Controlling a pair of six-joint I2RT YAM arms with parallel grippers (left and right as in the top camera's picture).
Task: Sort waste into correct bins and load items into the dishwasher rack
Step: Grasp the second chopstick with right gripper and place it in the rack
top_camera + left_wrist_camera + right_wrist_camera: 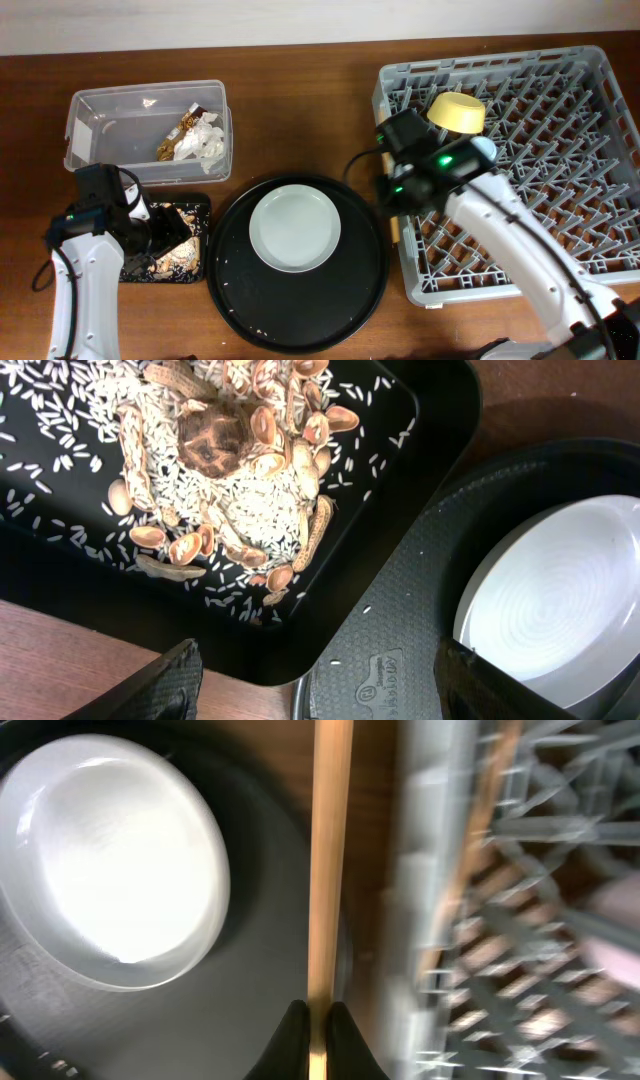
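Note:
My right gripper (318, 1025) is shut on a wooden chopstick (330, 850), held between the round black tray and the grey dishwasher rack (560, 150); overhead it is at the rack's left wall (393, 200). The rack holds a yellow bowl (457, 112) and a light blue cup (484, 147), partly hidden by the arm. The pale plate (295, 228) lies on the round tray. My left gripper (320, 700) is open and empty over the near right corner of the shallow black tray (420, 420), which holds food scraps (240, 480). The clear tub (100, 120) holds tissue (210, 140) and a wrapper (180, 135). The pink cup is in the rack, at the right edge of the right wrist view.
The large round black tray (240, 290) fills the middle of the table, close to the shallow black tray and the rack. The plate also shows in the left wrist view (560, 600) and the right wrist view (110, 860). The rack is blurred in the right wrist view.

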